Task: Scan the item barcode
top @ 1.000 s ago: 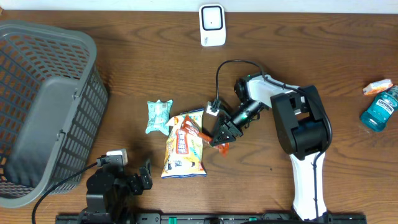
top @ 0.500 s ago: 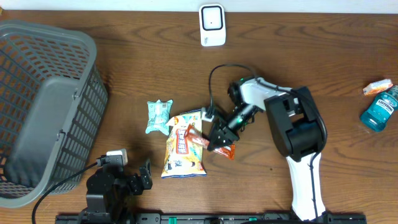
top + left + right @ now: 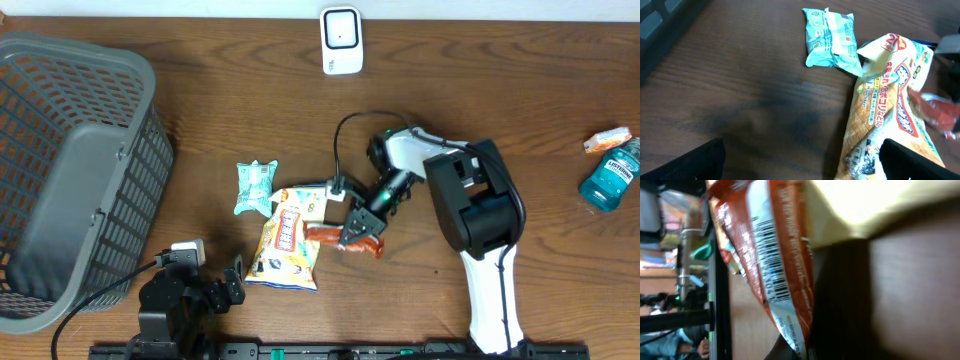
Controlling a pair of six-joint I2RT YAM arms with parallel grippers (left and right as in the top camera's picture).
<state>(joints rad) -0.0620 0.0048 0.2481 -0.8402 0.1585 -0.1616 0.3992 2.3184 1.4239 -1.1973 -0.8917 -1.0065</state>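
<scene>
**Desk:** What did the overhead give you?

**Me:** I saw the right claw (image 3: 360, 232) clamped on the red packet (image 3: 322, 236) in the middle of the worktop (image 3: 220, 90). The packet touched the yellow snack bag (image 3: 285, 250). A teal packet (image 3: 255, 187) lay just beside that bag, and the white scanner (image 3: 341, 40) stood well apart at the far edge. At the right edge a bottle (image 3: 608, 180) of blue liquid read "Listerine", partly cut off, with a small orange wrapper (image 3: 607, 139) touching its top. The grey basket (image 3: 60, 110) ran off the frame on the left. My left claw (image 3: 232, 278) sat spread wide at the near edge.

**Desk:** And the left wrist?

**Me:** The left claw (image 3: 800, 150) stood wide over bare wood, gripping nothing. The snack bag (image 3: 885, 115) carried Japanese print that I could not read. The teal packet (image 3: 832, 37) had small print, too fine to make out. The red packet (image 3: 937, 111) was a blur at the right edge.

**Desk:** Right wrist?

**Me:** The red packet (image 3: 782, 255) was left of centre in the view with its barcode (image 3: 767, 250) facing the camera. I could read "304" beneath the bars, and the remaining digits were blurred. I could not pick out the claw's own fingers.
</scene>
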